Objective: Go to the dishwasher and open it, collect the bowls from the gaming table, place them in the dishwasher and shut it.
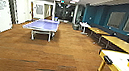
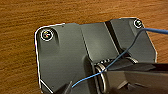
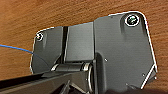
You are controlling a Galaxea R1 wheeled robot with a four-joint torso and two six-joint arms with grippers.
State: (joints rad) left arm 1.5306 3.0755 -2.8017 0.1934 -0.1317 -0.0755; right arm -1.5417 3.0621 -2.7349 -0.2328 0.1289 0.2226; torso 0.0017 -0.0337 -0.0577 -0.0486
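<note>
Carpet (image 1: 51, 59) is seen underfoot. The gaming table (image 1: 120, 63), a white tabletop with yellow edge, lies near right, its long axis running away rightward, so the right arm is judged nearer. Pincer state cannot be told.

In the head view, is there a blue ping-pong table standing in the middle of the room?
Yes, a blue ping-pong table on white legs stands on the brown carpet mid-room.
</note>
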